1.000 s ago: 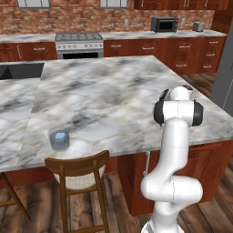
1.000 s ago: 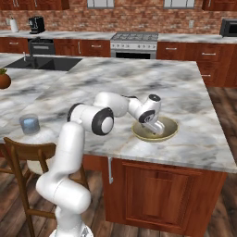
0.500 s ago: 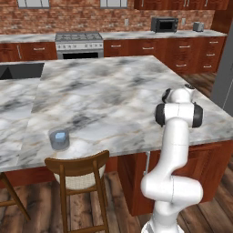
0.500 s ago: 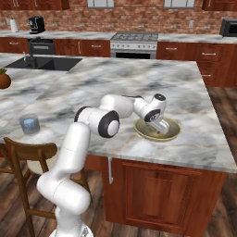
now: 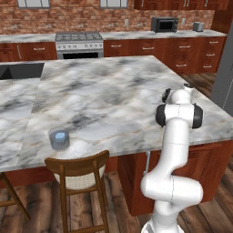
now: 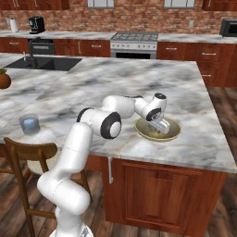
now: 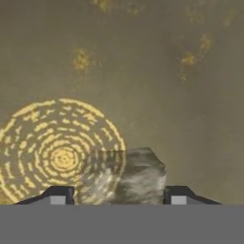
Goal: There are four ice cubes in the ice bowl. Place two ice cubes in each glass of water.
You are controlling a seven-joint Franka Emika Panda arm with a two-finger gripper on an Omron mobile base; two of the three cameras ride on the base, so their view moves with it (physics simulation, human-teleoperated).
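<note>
ice bowl (image 6: 157, 130), ice cube (image 7: 125, 175) inside

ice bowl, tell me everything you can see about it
The ice bowl is wide, shallow and round, yellowish-tan with a thin rim, and looks glazed. It sits upright on the marble counter near the front edge, on the side away from the sink. The hand view looks straight into it: a mottled olive-tan inside with a pattern of yellow dashed rings at the bottom. The gripper reaches down into it, with a translucent ice cube between its fingertips on the bowl's floor.
</note>
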